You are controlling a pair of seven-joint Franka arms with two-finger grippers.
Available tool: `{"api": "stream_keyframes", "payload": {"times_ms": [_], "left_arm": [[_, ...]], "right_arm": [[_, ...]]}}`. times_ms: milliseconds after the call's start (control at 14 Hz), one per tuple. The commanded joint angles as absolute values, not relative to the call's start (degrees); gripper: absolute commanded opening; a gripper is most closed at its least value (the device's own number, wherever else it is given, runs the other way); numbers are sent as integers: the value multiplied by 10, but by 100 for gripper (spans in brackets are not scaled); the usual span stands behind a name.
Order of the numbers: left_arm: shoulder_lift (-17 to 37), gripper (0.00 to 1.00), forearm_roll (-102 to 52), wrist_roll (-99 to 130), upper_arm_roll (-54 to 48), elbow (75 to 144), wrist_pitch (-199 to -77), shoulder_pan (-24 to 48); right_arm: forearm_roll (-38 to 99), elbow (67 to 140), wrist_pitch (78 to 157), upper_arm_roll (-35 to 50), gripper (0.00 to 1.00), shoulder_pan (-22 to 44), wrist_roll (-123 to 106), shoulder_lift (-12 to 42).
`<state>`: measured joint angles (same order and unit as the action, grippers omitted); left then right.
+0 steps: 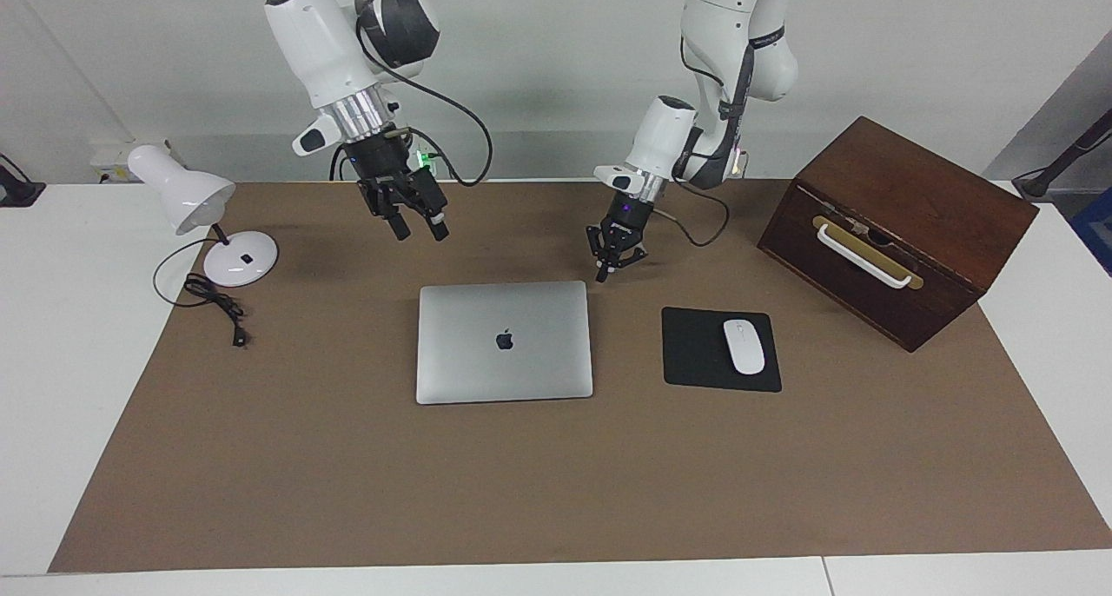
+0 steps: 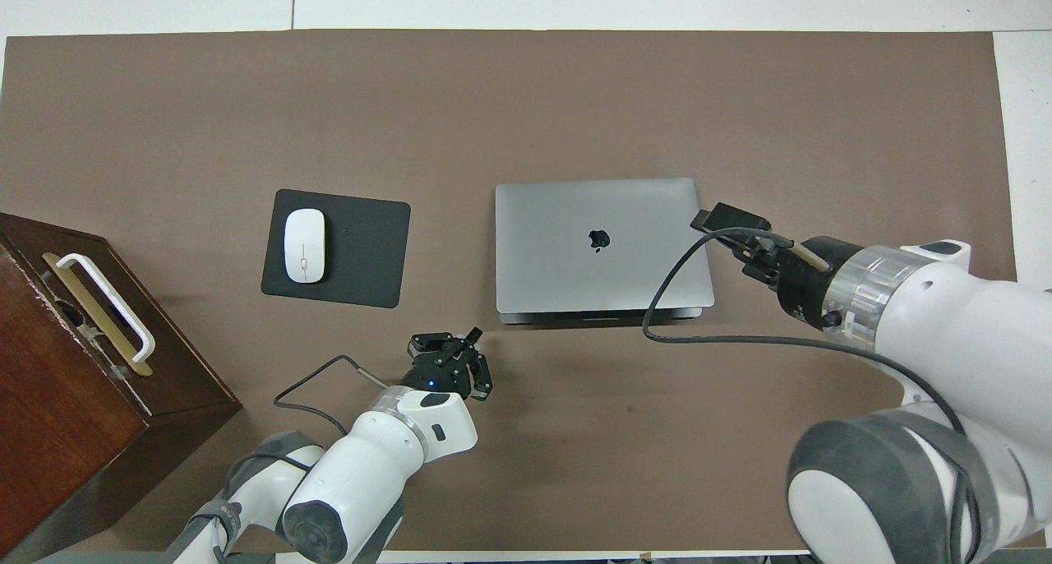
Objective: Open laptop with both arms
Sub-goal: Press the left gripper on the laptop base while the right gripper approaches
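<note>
approach step, lid not yet lifted. white desk lamp [image 1: 187, 198] sits at the right arm's end of the table [image 1: 347, 474], out of play. right pincer [image 1: 419, 229] hangs in the air with its fingers apart, holding nothing, over the table by the laptop's corner at the right arm's end; not touching. the laptop [image 1: 504, 340] lies flat and closed in the middle of the table, logo up. its edge nearer the robots looks like the opening edge, with a thin lip showing there in the overhead view. left pincer [image 1: 601, 274] is low, fingertips together and empty, just beside the laptop's near corner at the left arm's end; looks apart from it, contact hard to tell. black mouse pad [image 1: 695, 353] with white mouse [image 1: 744, 346] lies beside the laptop toward the left arm's end, then the wooden box [image 1: 895, 231].

next, my read: one pincer has to hold the base down while the other gets a fingertip under the lid's near edge and lifts it. right pincer needs to come down first.
</note>
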<state>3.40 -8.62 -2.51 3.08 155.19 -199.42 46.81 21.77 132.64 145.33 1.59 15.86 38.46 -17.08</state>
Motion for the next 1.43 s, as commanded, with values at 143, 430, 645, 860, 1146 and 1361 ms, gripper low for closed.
{"api": "stream_keyframes", "payload": {"times_ms": [143, 430, 645, 860, 1146, 1361], "left_arm": [[75, 0, -105, -25, 40, 1511, -2007, 487], [96, 0, -105, -25, 40, 1487, -2007, 484], [113, 0, -105, -25, 40, 1469, -2007, 483], [129, 0, -105, -25, 40, 1450, -2007, 478], [149, 0, -105, -25, 40, 1434, -2007, 478], [160, 0, -105, -24, 41, 1425, -2007, 477]], "right_arm": [[259, 1390, 1520, 15, 100, 192, 443, -206], [298, 1395, 1533, 16, 100, 211, 503, -206], [298, 1403, 1530, 16, 100, 211, 533, -208], [301, 1410, 1532, 16, 100, 211, 557, -211], [301, 1410, 1522, 16, 100, 212, 577, -211], [301, 1409, 1480, 16, 100, 211, 553, -213]]}}
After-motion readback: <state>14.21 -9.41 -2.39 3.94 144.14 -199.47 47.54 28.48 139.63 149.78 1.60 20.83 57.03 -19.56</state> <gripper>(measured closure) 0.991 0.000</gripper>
